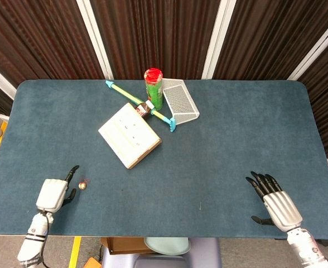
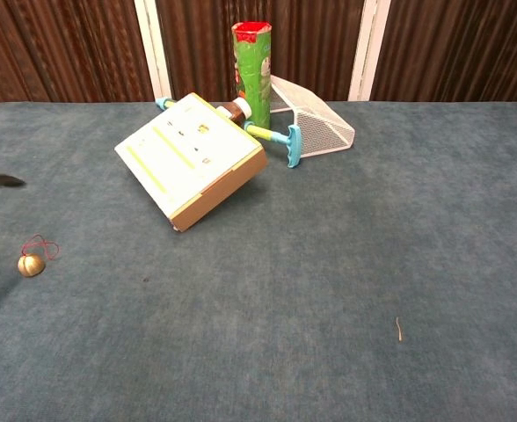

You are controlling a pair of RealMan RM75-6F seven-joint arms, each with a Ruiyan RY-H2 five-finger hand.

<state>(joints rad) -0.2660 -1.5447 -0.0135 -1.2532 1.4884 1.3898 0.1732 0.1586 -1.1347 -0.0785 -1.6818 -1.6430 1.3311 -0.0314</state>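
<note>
Chest view – bell [image 2: 31, 265] alone; head view – left hand [image 1: 53, 194] spread, empty, beside it.

A blue carpeted worktop [image 1: 220, 151] carries a small brass bell [image 1: 82, 185] near left and a flat cardboard box [image 1: 130, 134] farther back.

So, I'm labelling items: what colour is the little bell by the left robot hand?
Gold, with a red loop; chest view shows it best.
</note>
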